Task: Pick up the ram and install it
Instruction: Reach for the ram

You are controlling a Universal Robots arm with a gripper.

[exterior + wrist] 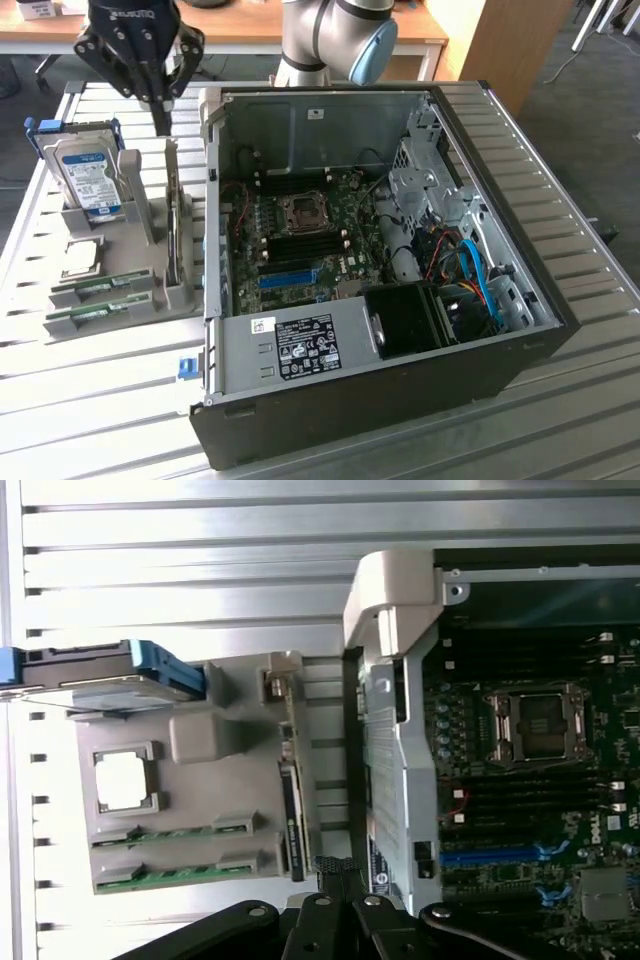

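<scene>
At the exterior view's left, the ram (103, 286) lies flat in the grey holder (140, 215), just beside a second green stick (95, 314). The gripper (160, 118) hangs above the holder's rear, fingers pressed together, holding nothing. Rightward stands the open computer case (240, 350).

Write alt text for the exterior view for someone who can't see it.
An open computer case lies on a slatted table, motherboard exposed. At the exterior view's left, a grey holder carries a hard drive and two green ram sticks; the shut, empty tool hangs above it.
</scene>
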